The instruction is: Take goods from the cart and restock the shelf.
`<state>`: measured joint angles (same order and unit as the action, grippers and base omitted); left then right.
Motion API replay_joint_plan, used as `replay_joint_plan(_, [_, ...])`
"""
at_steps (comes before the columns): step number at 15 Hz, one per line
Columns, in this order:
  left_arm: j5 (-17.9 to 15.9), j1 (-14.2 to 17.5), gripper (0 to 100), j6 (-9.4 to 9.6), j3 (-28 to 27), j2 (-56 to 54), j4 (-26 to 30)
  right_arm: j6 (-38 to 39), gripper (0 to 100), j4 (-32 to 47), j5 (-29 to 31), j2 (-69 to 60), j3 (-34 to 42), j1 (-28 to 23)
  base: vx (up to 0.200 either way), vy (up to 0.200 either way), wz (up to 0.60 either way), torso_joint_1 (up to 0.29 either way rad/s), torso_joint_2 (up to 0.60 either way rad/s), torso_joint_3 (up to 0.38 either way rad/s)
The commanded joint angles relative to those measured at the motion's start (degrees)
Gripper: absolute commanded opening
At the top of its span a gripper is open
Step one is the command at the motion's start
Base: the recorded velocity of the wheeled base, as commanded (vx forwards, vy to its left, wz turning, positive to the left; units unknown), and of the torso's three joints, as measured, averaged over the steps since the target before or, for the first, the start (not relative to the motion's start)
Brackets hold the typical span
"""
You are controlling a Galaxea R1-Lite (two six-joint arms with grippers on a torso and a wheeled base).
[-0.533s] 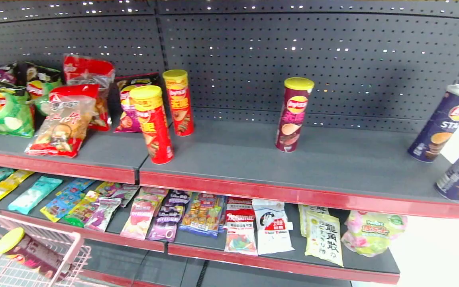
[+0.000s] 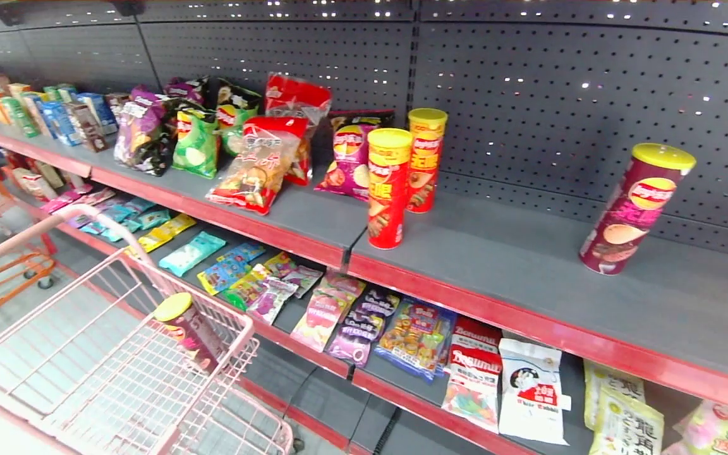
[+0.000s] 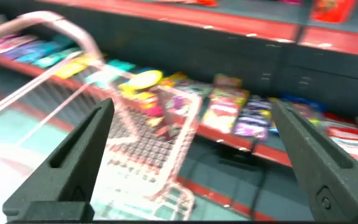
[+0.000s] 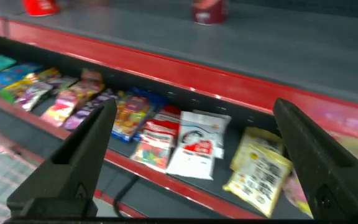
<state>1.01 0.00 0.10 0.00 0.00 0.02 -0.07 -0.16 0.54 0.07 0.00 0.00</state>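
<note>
The left gripper and right gripper both gape, released. At seven o'clock the purple can leans inside the cart. A careless reach could snag the wire rim.

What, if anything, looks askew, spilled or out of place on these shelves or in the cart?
Nothing spilled or damaged. The red snack bag slumps forward on the upper shelf, lower than the bags behind. One maroon can stands alone, apart from the red cans. A second can lies tilted in the cart.
</note>
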Motion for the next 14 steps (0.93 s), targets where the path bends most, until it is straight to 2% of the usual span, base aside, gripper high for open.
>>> replay_joint_plan(1, [0.04, 0.00, 100, -0.01, 0.00, 0.00, -0.02, -0.10, 100, -0.02, -0.01, 0.01, 0.00, 0.00, 0.000, 0.000, 0.60, 0.002, 0.01, 0.002])
replay_joint_plan(4, [0.04, 0.00, 100, -0.01, 0.00, 0.00, -0.02, -0.01, 100, -0.02, -0.01, 0.01, 0.00, 0.00, 0.000, 0.000, 0.60, 0.001, 0.00, 0.005])
replay_joint_plan(9, [0.04, 0.00, 100, -0.01, 0.00, 0.00, -0.02, -0.01, 100, -0.02, -0.01, 0.01, 0.00, 0.00, 0.000, 0.000, 0.00, -0.009, 0.01, 0.011])
replay_joint_plan(14, [0.04, 0.00, 100, -0.01, 0.00, 0.00, -0.02, -0.01, 100, -0.02, -0.01, 0.01, 0.00, 0.00, 0.000, 0.000, 0.00, -0.140, 0.33, 0.186])
